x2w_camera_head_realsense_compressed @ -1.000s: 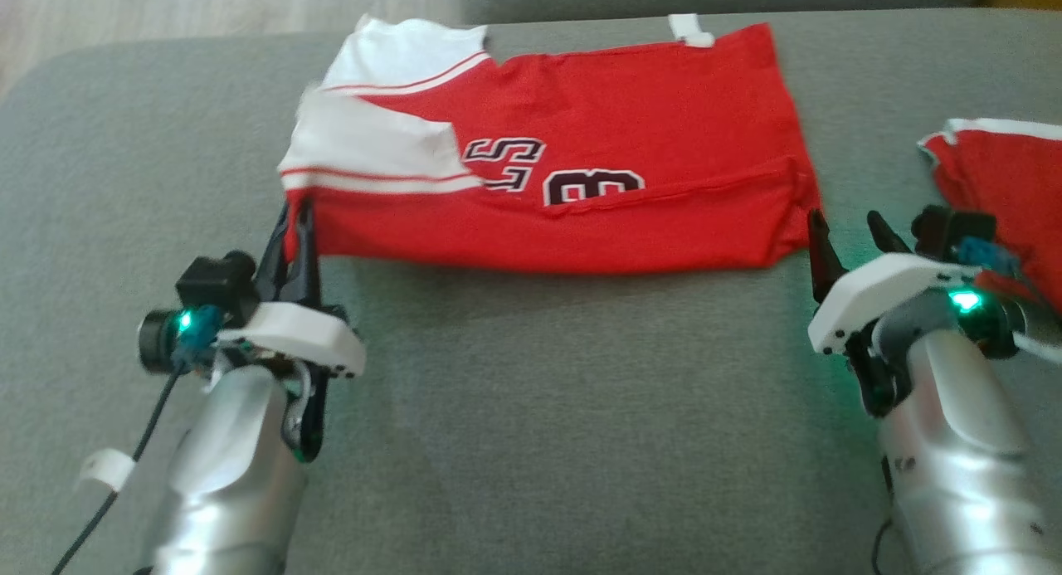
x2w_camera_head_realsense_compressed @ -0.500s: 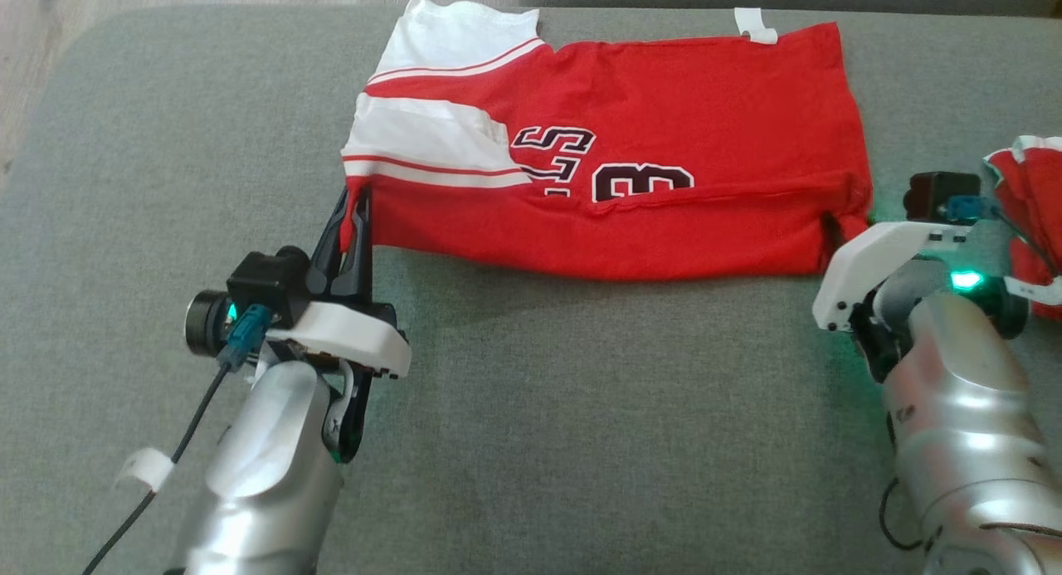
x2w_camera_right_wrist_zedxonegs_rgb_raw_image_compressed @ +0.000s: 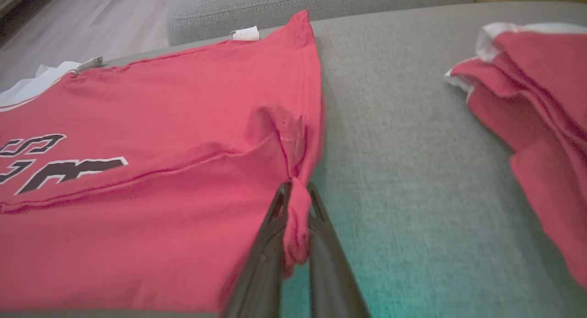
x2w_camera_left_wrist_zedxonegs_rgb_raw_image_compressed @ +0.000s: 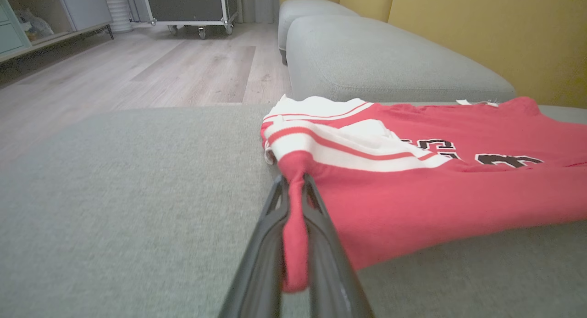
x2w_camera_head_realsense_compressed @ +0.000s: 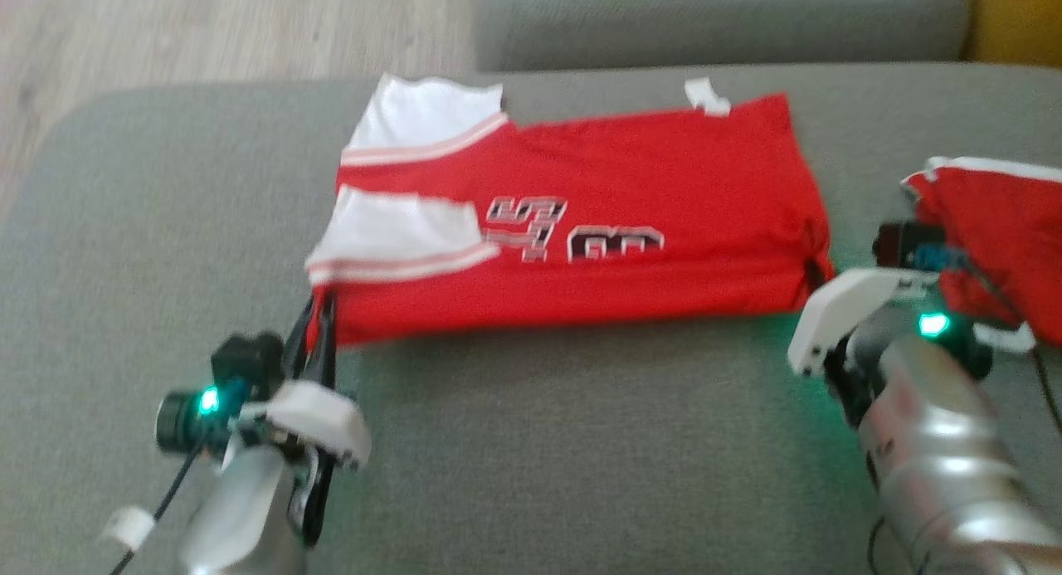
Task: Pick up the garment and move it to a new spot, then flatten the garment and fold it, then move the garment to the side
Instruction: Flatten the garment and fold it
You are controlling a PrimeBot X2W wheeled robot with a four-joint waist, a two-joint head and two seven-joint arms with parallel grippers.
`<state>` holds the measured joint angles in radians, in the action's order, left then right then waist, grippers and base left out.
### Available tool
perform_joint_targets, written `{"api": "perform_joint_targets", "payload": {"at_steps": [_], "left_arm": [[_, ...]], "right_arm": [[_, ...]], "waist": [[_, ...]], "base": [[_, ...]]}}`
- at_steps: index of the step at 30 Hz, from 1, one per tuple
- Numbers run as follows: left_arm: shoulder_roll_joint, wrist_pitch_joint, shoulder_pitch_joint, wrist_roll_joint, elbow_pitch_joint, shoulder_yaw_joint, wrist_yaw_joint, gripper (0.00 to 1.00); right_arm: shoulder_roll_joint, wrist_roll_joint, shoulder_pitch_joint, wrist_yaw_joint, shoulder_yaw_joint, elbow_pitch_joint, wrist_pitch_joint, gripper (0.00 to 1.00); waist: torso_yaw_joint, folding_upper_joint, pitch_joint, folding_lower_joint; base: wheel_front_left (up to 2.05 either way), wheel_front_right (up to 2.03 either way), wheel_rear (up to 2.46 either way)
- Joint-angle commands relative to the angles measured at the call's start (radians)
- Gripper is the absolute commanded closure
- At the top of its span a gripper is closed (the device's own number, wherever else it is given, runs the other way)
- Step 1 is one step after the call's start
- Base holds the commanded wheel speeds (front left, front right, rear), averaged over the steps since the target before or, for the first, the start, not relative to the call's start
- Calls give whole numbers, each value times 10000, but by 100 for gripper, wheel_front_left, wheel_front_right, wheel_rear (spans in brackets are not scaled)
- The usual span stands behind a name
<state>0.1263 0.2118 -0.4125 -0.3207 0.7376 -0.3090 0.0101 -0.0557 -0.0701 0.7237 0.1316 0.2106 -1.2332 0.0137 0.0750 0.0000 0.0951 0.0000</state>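
The garment is a red jersey with white sleeves and dark lettering, lying folded lengthwise on the grey sofa cushion. My left gripper is shut on its near left corner, below the white sleeve; in the left wrist view red cloth is pinched between the dark fingers. My right gripper is shut on the near right corner. In the right wrist view a bunched fold of the garment sits between the fingers.
A second red and white garment lies bunched on the cushion just right of my right arm. A sofa backrest runs behind. Wooden floor lies past the cushion's far left edge. The sofa's backrest is yellow.
My right gripper has moved in on the garment's near right corner and shut on it. The left gripper has kept its grip. The head camera has shifted.
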Motion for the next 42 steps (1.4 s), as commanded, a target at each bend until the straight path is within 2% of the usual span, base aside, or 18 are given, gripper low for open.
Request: {"api": "perform_joint_targets", "payload": {"at_steps": [1, 8, 13, 20, 21, 22, 23, 28, 34, 39, 42], "left_arm": [[420, -76, 18, -143, -165, 383, 6, 100], [753, -810, 1015, -392, -368, 369, 102, 100], [1021, -1654, 1870, -549, -1212, 275, 118, 100], [1201, -2250, 2738, -708, -2813, 345, -317, 100], [1188, -2223, 2779, -708, -2973, 357, -384, 67], [1180, -2170, 2811, -691, -3124, 371, -461, 0], [1168, -2113, 2832, -679, -3256, 399, -552, 0], [1100, -1305, 2718, -634, -3907, 650, -878, 0], [915, 86, 2469, -681, -4557, 971, -885, 0], [646, 445, 2322, -648, -4851, 1238, -850, 0], [622, 475, 2078, -553, -4780, 1185, -645, 0]], "right_arm": [[55, 327, -90, -9, -404, 60, 108, 100], [55, 1293, -771, -9, -1414, -157, -29, 100], [55, 1966, -1338, -9, -2045, 195, -43, 100], [55, 2679, -2422, -9, -2317, 1334, -45, 100], [55, 2653, -2517, -9, -2268, 1477, -39, 94], [55, 2634, -2594, -9, -2172, 1654, 32, 34], [55, 2658, -2653, -9, -2042, 1849, 126, 0], [55, 2858, -2870, -9, -2032, 3131, 772, 0], [55, 3444, -3321, -9, -2495, 5179, 2005, 0], [55, 3733, -3845, -9, -2567, 6624, 2357, 0], [55, 3733, -3977, -9, -2586, 7156, 2403, 0]], "waist": [[-321, 0, -570, 0], [-677, 0, -1373, 0], [-902, 0, -1627, 0], [-1065, 0, -1576, 0], [-1075, 0, -1548, 0], [-1086, 0, -1517, 0], [-1092, 0, -1486, 0], [-1099, 0, -1308, 0], [-1078, 0, -1058, 0], [-1069, 0, -648, 0], [-1090, 0, -265, 0]], "base": [[0, 0, 0], [0, 0, 0], [0, 0, 0], [0, 0, 0], [0, 0, 0], [0, 0, 0], [0, 0, 0], [0, 0, 0], [0, 0, 0], [0, 0, 0], [0, 0, 0]]}}
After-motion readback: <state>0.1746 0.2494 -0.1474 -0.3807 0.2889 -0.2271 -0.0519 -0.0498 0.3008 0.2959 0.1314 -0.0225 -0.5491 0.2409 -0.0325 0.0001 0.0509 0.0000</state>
